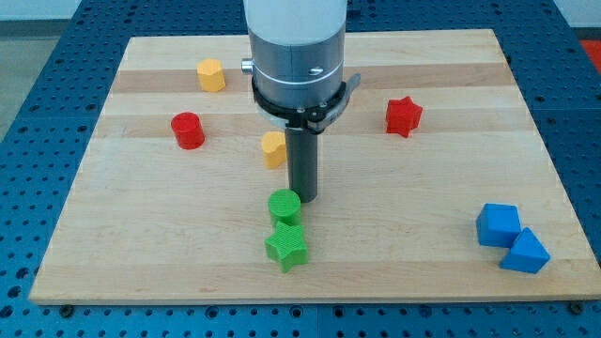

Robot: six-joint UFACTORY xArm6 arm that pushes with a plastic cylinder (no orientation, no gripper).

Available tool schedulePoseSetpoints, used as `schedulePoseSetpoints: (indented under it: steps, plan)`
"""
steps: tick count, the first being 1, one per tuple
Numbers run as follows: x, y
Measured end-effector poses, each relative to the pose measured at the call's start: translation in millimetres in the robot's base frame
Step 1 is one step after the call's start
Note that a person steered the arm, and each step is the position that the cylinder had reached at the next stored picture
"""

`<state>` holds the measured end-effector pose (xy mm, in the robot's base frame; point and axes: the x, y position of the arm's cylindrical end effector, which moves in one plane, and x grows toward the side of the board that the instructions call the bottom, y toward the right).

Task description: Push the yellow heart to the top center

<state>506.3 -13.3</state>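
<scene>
My tip [302, 199], a plain dark rod with no claw to open or close, stood just right of the green cylinder [285, 207]. The matte yellow heart [273, 149] sat just left of the rod on the pale wooden board [113, 244].

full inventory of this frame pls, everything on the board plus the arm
wooden board: 1, light wood, fills most of the view, on a blue perforated table
yellow heart: 1, yellow, centre, just to the view's left of the rod
yellow hexagon block: 1, yellow, upper left
red cylinder: 1, red, left of centre
red star: 1, red, right of centre
green cylinder: 1, green, lower centre
green star: 1, green, directly below the green cylinder, touching it
blue cube: 1, blue, lower right
blue triangular block: 1, blue, lower right, against the cube
my tip: 1, dark rod end, right beside the green cylinder, below-right of the yellow heart
</scene>
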Motion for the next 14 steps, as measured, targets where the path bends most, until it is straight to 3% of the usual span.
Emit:
schedulePoseSetpoints:
  steps: [4, 5, 12, 14]
  plan:
    - [16.9, -0.6]
    - [15.1, -27.9]
    - [-101.1, -43.9]
    - [-97.8, -6.4]
